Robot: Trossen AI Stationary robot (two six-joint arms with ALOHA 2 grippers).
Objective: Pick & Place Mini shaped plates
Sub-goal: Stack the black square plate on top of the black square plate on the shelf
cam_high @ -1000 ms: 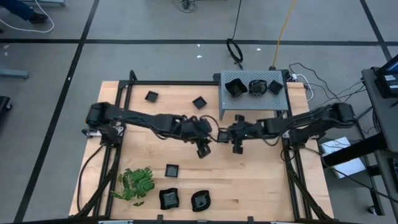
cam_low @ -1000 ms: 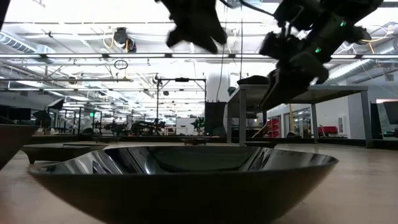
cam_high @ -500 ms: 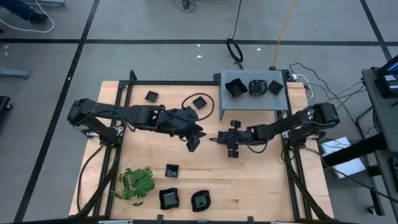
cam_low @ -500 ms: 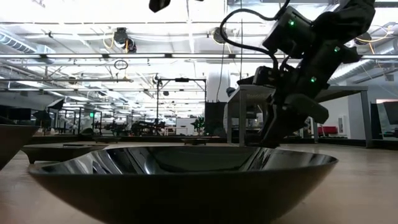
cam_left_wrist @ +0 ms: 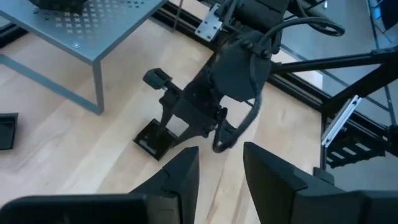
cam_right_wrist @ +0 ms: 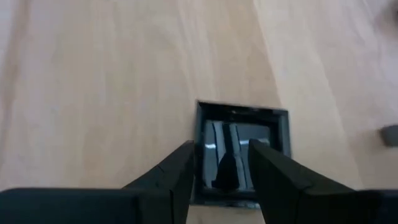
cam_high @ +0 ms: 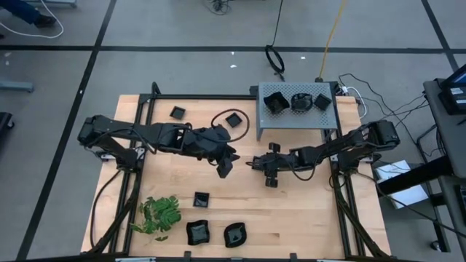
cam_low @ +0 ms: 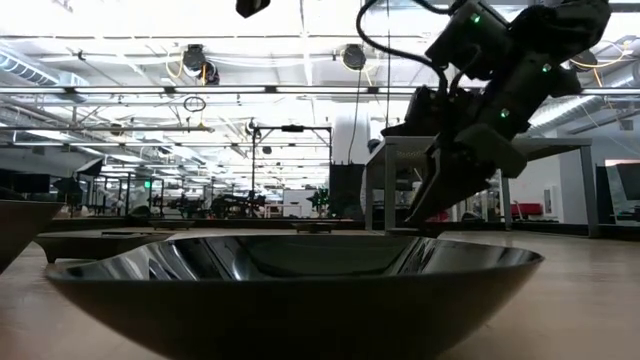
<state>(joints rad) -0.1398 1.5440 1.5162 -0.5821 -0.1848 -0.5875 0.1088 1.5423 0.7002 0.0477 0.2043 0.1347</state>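
The right claw [cam_right_wrist: 217, 171] stood open directly above a small square glossy black plate [cam_right_wrist: 242, 149] lying flat on the wooden counter [cam_high: 306, 211], just in front of the grey perforated metal box [cam_high: 297, 115]. A sound grip called for a level descent with one finger on each side of the raised rim. The left claw [cam_left_wrist: 219, 174] hovered open beside it, empty.

From my station I saw the light wooden desk [cam_high: 306, 211], a green leafy sprig [cam_high: 160, 215] near its front left, a grey perforated metal box [cam_high: 291, 116] at its far right.
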